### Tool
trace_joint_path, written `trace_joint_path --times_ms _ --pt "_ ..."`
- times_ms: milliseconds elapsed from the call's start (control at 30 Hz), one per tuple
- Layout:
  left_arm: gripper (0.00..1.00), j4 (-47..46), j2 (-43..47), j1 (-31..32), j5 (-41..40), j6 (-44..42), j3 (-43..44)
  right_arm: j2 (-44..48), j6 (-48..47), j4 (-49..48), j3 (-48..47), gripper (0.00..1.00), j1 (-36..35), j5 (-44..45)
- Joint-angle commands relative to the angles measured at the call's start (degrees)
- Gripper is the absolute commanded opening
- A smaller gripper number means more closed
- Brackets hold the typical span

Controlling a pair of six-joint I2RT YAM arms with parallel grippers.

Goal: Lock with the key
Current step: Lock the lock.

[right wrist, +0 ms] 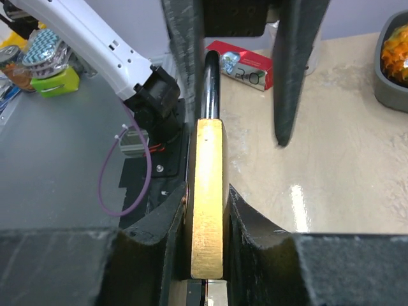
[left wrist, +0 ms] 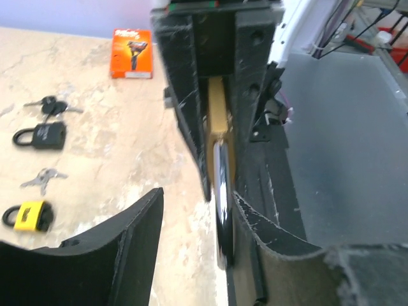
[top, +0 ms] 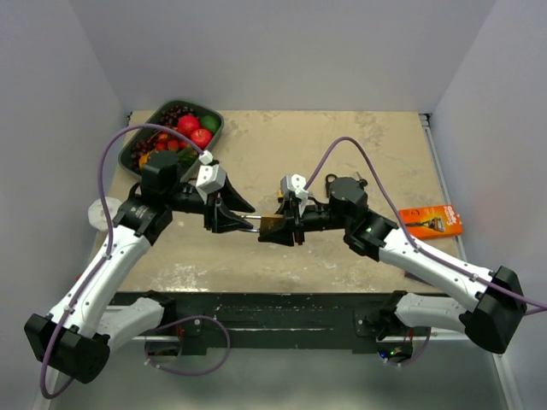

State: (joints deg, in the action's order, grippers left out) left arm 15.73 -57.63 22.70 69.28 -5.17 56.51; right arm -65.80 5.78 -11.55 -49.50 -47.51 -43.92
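A brass padlock (top: 272,225) (right wrist: 207,210) hangs above the table's middle, and my right gripper (top: 282,227) (right wrist: 207,191) is shut on its body. Its steel shackle (left wrist: 222,197) (right wrist: 212,83) points left into my left gripper (top: 246,220) (left wrist: 199,194). That gripper is open: the shackle lies against one finger (left wrist: 287,248) and the other finger (left wrist: 108,248) stands well apart. Two bunches of keys (left wrist: 50,106) (left wrist: 43,180) lie on the table. Whether a key sits in the brass padlock does not show.
A black padlock (left wrist: 41,135) and a yellow padlock (left wrist: 29,215) lie beside the keys. An orange razor pack (top: 430,222) sits at the right edge. A dark tray (top: 137,145) of fruit stands at the back left. A red box (right wrist: 245,67) lies nearby.
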Motion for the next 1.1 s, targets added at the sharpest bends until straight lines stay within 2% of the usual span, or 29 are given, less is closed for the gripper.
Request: trace_joint_path --times_ms 0,67,233,367,467,667,733,800,933,1067 --pt "0.50 23.98 -0.73 -4.59 2.62 -22.67 5.45 3.92 -1.56 -2.25 -2.10 0.00 -0.39 0.68" --pt "0.50 30.64 -1.17 -4.59 2.44 -29.70 6.68 4.45 -1.82 -1.72 -1.92 0.00 -0.39 0.68" --pt "0.46 32.35 -1.17 -4.59 3.14 -32.01 5.81 4.45 -3.06 -1.37 -2.10 0.00 -0.39 0.77" --pt "0.32 25.09 -0.30 -4.51 3.85 -26.48 4.05 3.93 -3.50 -1.63 -2.45 0.00 -0.39 0.24" --pt "0.27 19.98 0.76 -3.98 3.59 -22.26 2.64 3.49 -3.50 -1.98 -2.62 0.00 -0.39 -0.11" --pt "0.22 17.50 0.76 -0.82 1.57 -20.41 2.55 2.61 -2.88 -3.12 -2.97 0.00 -0.39 -0.20" --pt "0.14 16.36 0.76 0.15 1.48 -18.57 2.29 2.43 -2.71 -3.39 -2.98 0.00 -0.39 -0.20" --pt "0.01 13.90 0.59 1.29 1.30 -16.73 1.68 2.26 -2.36 -4.18 -2.89 0.00 -0.48 -0.37" --pt "0.00 8.19 0.76 4.19 0.78 -10.41 0.18 1.55 -2.18 -5.06 -3.06 0.00 -0.57 -0.46" --pt "0.00 -1.63 1.02 7.27 -0.19 -2.85 -2.01 0.85 -2.53 -6.90 -3.06 0.00 -1.62 -0.20"
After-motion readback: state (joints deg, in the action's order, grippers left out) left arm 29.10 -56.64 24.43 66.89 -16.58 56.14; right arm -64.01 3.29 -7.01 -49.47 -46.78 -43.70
